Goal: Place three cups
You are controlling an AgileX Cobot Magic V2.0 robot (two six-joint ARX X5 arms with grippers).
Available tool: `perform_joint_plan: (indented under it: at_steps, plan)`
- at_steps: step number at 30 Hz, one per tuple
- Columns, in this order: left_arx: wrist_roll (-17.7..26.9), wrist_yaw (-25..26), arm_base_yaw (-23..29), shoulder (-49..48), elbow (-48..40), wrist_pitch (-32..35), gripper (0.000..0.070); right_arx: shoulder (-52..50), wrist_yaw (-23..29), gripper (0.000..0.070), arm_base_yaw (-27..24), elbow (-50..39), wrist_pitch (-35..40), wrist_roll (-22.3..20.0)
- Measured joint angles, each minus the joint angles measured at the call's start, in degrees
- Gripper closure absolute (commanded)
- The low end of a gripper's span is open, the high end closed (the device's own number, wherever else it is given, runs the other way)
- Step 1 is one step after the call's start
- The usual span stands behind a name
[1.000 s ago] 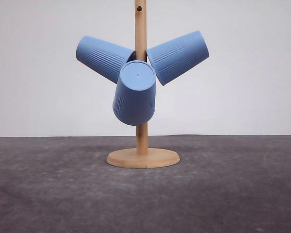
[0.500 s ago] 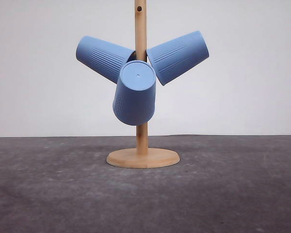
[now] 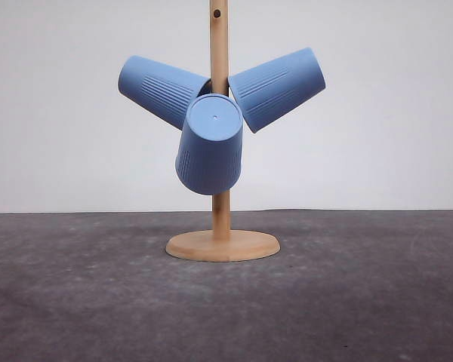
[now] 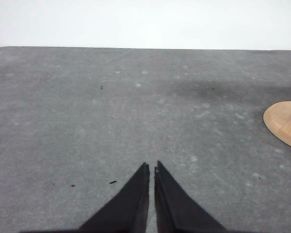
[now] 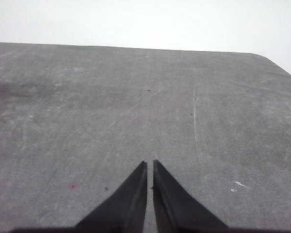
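Three light-blue ribbed cups hang upside down on a wooden rack in the front view: one cup (image 3: 160,90) slants to the left, one cup (image 3: 277,87) slants to the right, and one cup (image 3: 210,143) points its flat base toward me. My left gripper (image 4: 151,167) is shut over bare table, holding nothing. My right gripper (image 5: 150,164) is shut as well, above bare table and holding nothing.
The wooden rack has an upright pole (image 3: 220,45) and a round base (image 3: 223,245) at the table's middle. An edge of that base (image 4: 285,122) appears in the left wrist view. The grey table (image 3: 362,294) stretches to a white back wall.
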Motion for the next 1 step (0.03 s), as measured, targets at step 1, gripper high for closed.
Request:
perform_joint_plan:
  at_steps: [1]
  plan:
    - [0.0, 0.0, 0.0, 0.0, 0.0, 0.0, 0.07, 0.0, 0.0, 0.0683, 0.0, 0.0, 0.0, 0.0]
